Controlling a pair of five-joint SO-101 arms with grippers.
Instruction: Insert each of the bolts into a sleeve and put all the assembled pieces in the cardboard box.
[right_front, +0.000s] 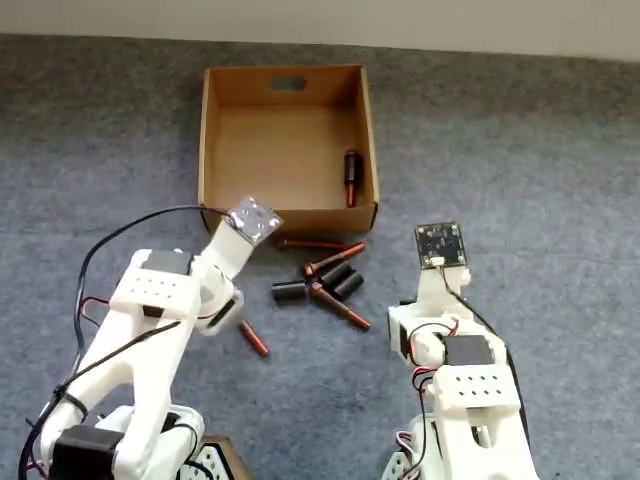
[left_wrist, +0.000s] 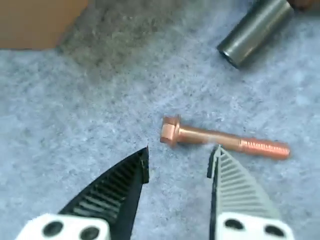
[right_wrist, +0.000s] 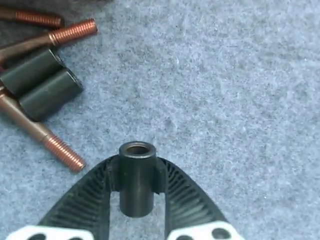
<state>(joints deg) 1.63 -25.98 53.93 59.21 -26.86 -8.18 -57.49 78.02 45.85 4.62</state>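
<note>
Left pincer (left_wrist: 180, 150) is spread open, and we've got a copper bolt (left_wrist: 220, 140) lying crosswise on the grey carpet (left_wrist: 100, 100) just past its tips. Right pincer (right_wrist: 136, 172) is pinching a black sleeve (right_wrist: 136, 156) lengthwise, open end at the tips, with the pile of bolts and sleeves (right_wrist: 42, 82) nearby and the cardboard box (right_front: 207, 140) beyond.

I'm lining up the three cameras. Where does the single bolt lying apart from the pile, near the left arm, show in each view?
High view: the lone bolt lies beside the left arm.
Left wrist view: mid-frame, just beyond the open left pincer.
Right wrist view: not in it.
Shared landmark: the cardboard box, a corner of it in the left wrist view.
</note>
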